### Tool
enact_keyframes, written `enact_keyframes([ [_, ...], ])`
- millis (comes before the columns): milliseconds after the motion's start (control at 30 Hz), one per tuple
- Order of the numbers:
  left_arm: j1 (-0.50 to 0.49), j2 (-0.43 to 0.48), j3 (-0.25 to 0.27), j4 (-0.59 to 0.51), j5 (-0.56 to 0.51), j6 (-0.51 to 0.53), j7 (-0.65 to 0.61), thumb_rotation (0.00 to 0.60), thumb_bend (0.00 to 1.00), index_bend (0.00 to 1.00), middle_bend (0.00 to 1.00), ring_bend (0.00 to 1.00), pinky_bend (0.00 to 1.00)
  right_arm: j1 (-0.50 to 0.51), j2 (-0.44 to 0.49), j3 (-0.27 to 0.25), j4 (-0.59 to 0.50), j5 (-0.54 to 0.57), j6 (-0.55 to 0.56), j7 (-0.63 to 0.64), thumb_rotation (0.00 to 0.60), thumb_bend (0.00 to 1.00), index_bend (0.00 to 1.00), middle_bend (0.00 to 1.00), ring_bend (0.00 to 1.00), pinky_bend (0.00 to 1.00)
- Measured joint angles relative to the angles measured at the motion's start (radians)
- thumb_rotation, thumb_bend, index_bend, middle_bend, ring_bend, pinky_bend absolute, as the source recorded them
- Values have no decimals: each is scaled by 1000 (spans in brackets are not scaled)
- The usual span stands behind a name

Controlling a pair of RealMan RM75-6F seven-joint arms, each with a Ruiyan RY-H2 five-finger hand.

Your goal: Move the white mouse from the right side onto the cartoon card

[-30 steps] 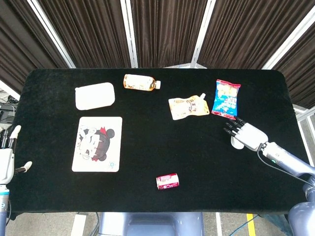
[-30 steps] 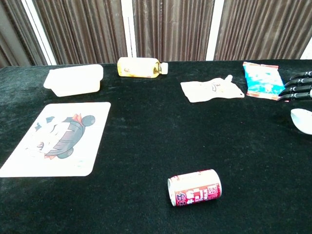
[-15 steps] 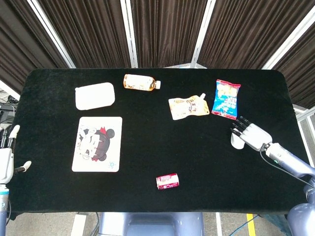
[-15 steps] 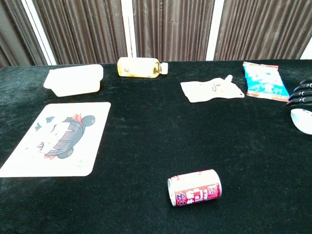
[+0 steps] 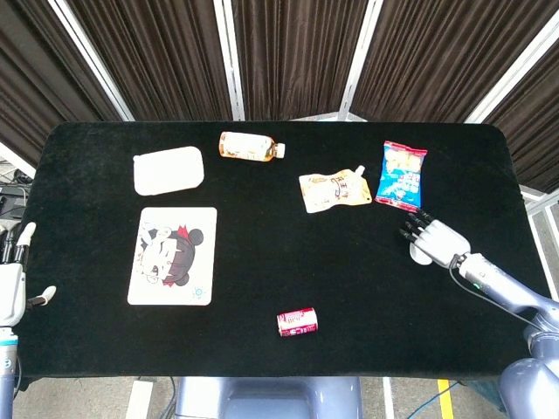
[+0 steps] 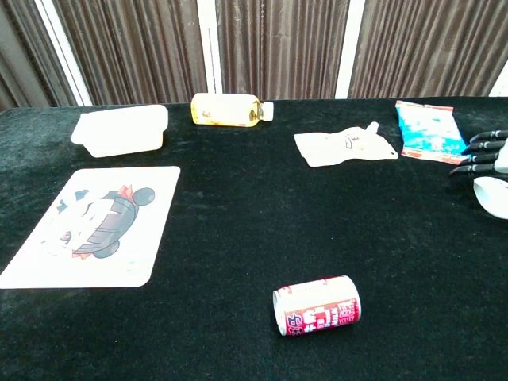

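The white mouse [image 5: 420,256] lies on the black table near its right side; in the chest view the mouse [image 6: 493,196] shows at the right edge. My right hand [image 5: 434,240] hovers over the mouse's far part with its dark fingers [image 6: 479,153] stretched out and apart, holding nothing that I can see. The cartoon card [image 5: 173,255] lies flat at the left, and the card [image 6: 92,225] has nothing on it. At the table's left edge my left hand [image 5: 16,278] is empty, fingers apart.
A red can [image 5: 297,322] lies on its side near the front. At the back sit a white box [image 5: 169,169], an orange bottle [image 5: 249,147], a pouch [image 5: 334,189] and a blue snack bag [image 5: 402,175] just beyond the right hand.
The right hand drew back to the right, then came left again over the mouse, fingers still extended. The mouse and the left hand have not moved.
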Motion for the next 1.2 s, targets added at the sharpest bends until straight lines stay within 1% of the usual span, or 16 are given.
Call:
enact_keyframes([
  [100,-1,0,2,0,1,-2,-2,600,0,0,0,0,0,11,-12,10,-1,16,-15,2,600,0,52,126,0,73],
  [200,0,1,2,0,1,-1,-4,600,0,0,0,0,0,17,-18,11,-2,23,-38,4,600,0,102,136,6,86],
  [233,-1,1,2,1,0,-1,-5,600,0,0,0,0,0,19,-19,11,-4,25,-46,6,600,0,123,155,21,101],
  [367,-3,0,4,4,-1,-6,-5,600,0,0,0,0,0,27,-21,6,-13,32,-68,22,600,15,189,269,126,223],
  [433,-3,0,5,4,0,-5,-5,600,0,0,0,0,0,27,-22,3,-15,33,-64,27,600,70,233,347,194,297],
  [500,-3,0,5,3,1,-4,-5,600,0,0,0,0,0,26,-22,-2,-17,31,-56,30,600,137,264,404,245,339],
  [600,-3,0,5,3,1,-3,-6,600,0,0,0,0,0,25,-24,-7,-19,29,-35,35,600,223,309,455,295,377],
  [667,-3,0,6,3,1,-3,-6,600,0,0,0,0,0,23,-25,-11,-20,28,-17,39,600,290,386,509,348,415],
  [767,-3,0,8,2,4,-3,-6,600,0,0,0,0,0,21,-28,-15,-19,29,5,43,600,375,473,567,402,461],
  [867,-3,0,11,0,7,-2,-7,600,0,0,0,0,0,16,-29,-17,-18,30,28,46,600,428,499,587,422,478],
  [933,-2,2,12,-2,10,-2,-8,600,0,0,0,0,0,13,-28,-18,-18,32,43,48,600,440,506,591,429,484],
  [1033,-2,5,14,-5,12,-4,-14,600,0,0,0,0,0,9,-25,-16,-20,37,78,53,600,447,507,593,431,489],
  [1200,-3,16,18,-16,19,-12,-33,600,0,0,0,0,0,9,-13,-15,-28,40,172,58,600,446,507,594,432,491],
])
